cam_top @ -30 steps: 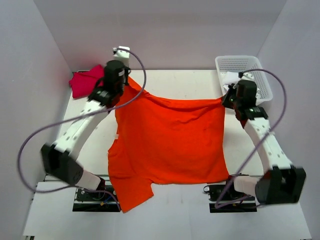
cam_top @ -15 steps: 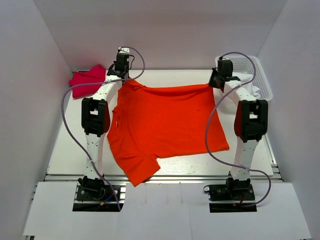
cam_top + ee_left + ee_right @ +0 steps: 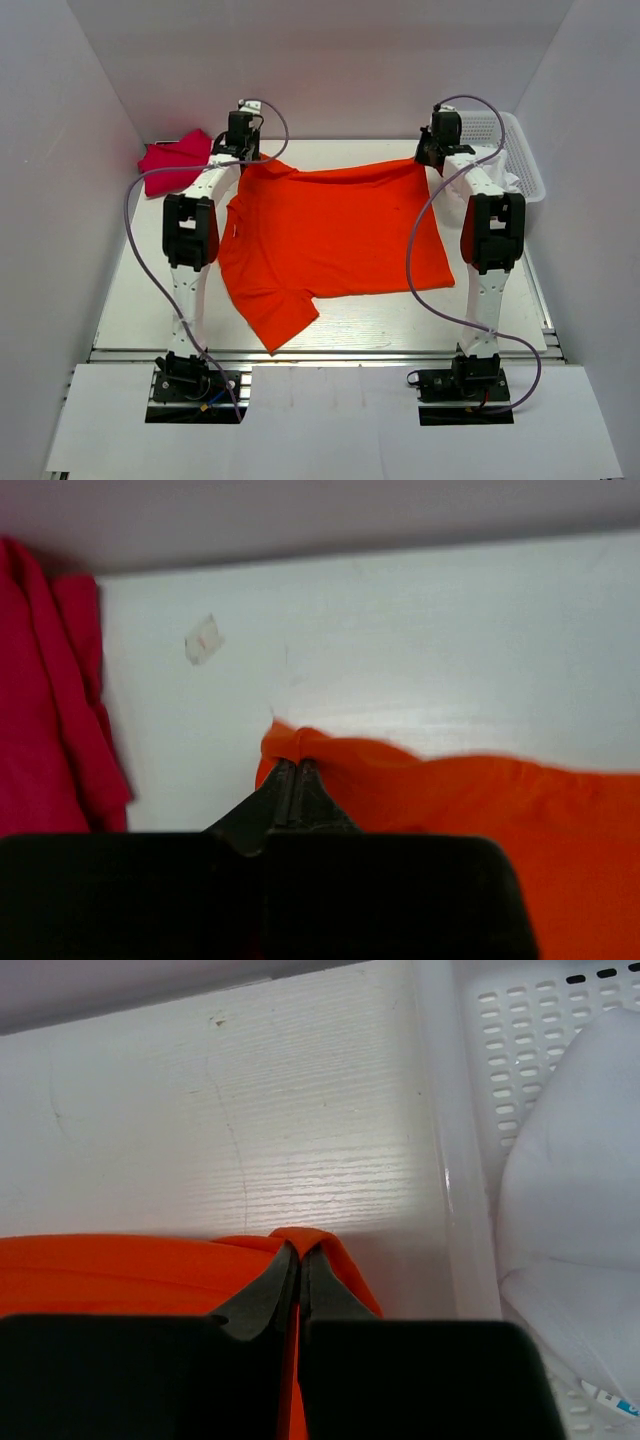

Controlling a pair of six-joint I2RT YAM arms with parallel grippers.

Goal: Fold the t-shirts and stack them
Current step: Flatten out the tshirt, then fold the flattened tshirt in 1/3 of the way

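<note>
I had the bright orange fabric t-shirt spread over the middle of the white table, one sleeve trailing toward seven o'clock. My left fingers were pinched tight on its far corner at eleven o'clock, a small fold of orange bunched at the tips. My right fingers were clamped the same way on the far corner at one o'clock, just beside the white perforated plastic basket, which held a white cloth. The crimson-pink fabric t-shirt lay folded at ten o'clock, near the left fingers and apart from the orange one.
</note>
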